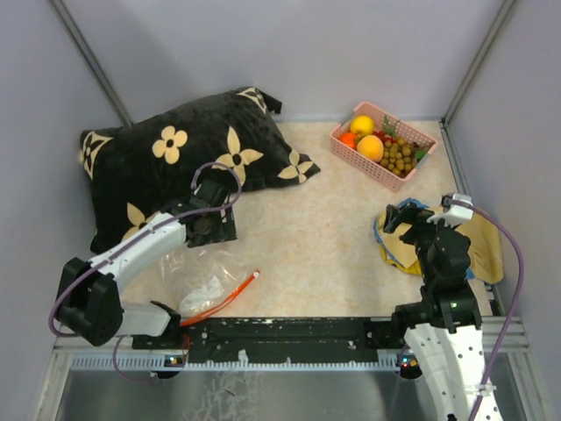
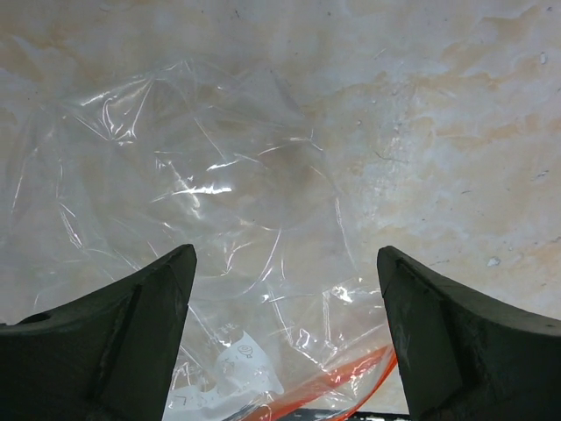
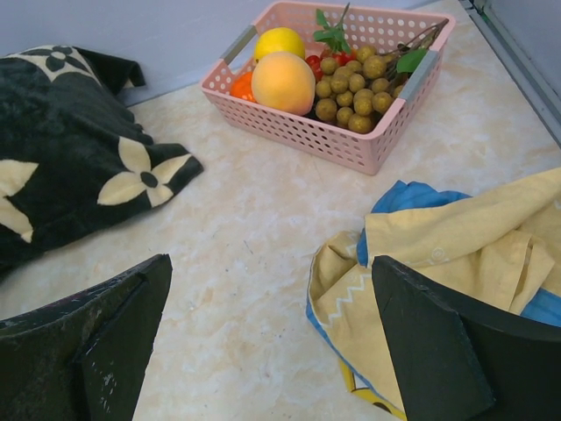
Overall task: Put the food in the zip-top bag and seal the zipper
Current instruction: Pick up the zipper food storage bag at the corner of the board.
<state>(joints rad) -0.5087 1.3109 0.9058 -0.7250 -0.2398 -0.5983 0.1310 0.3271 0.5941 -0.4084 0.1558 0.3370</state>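
The clear zip-top bag (image 1: 200,276) lies flat on the table at the near left, its orange-red zipper strip (image 1: 223,301) along the near edge. My left gripper (image 1: 215,230) hangs open just beyond it; the left wrist view shows the bag (image 2: 219,210) and zipper (image 2: 351,377) below the spread fingers. The food sits in a pink basket (image 1: 382,145) at the far right: a yellow fruit (image 3: 279,41), an orange fruit (image 3: 282,82), a red-orange one (image 3: 243,86) and tan-brown balls (image 3: 351,88). My right gripper (image 1: 405,219) is open and empty, well short of the basket.
A black pillow with cream flowers (image 1: 175,158) lies at the far left, right behind my left gripper. A yellow-and-blue cloth (image 1: 469,241) is crumpled at the right, beside my right gripper. Grey walls enclose the table.
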